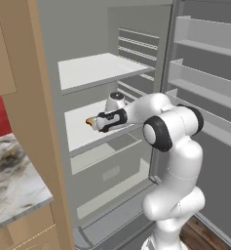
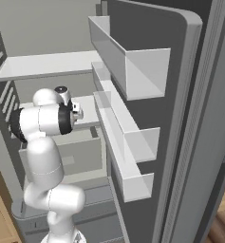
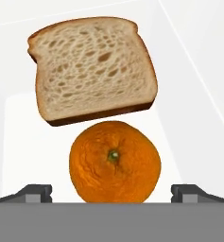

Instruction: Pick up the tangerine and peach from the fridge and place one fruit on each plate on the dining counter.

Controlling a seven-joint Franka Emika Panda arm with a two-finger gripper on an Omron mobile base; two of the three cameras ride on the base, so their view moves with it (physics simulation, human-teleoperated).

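The tangerine [image 3: 115, 162] is framed between the wide-spread jaws of the gripper [image 3: 112, 193]; a bread slice [image 3: 92, 68] is seen just beyond them.

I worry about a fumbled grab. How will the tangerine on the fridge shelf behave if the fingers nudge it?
The tangerine is round, so it would probably roll, perhaps toward the bread slice. Its dimpled skin likely grips well. The gripper straddles it, open.

Tangerine [image 3: 115, 162] lower edge cut off; fingers [image 3: 35, 193] mostly cut off.
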